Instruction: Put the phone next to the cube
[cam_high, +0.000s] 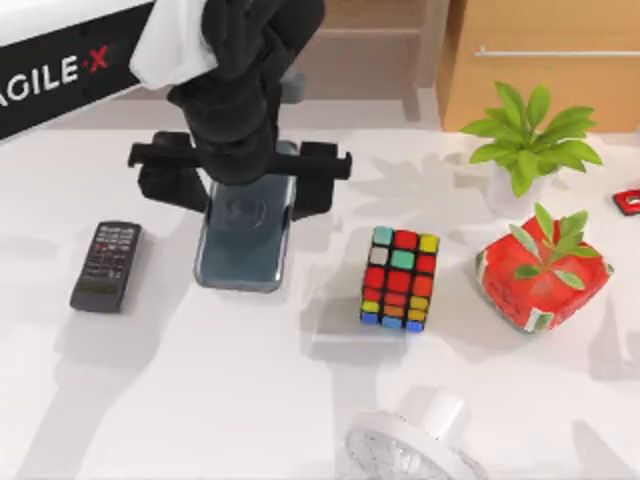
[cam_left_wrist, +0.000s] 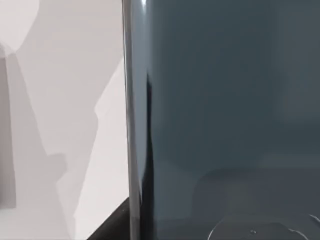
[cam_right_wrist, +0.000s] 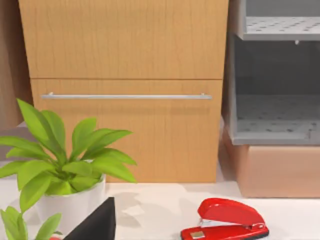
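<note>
The left gripper (cam_high: 243, 172) hangs directly over the far end of the phone (cam_high: 240, 248), its fingers (cam_high: 320, 180) spread wide across the phone's width, holding the phone. The phone lies flat on the counter (cam_high: 200, 400), long axis running away from the viewer, left of the cube (cam_high: 400, 278), right of the remote (cam_high: 106, 265).

Legible text noted: white lettering "AGILE·X", its first letter partly cut off, with a red mark, on the black part of the robot's left arm. Nothing else reads.
</note>
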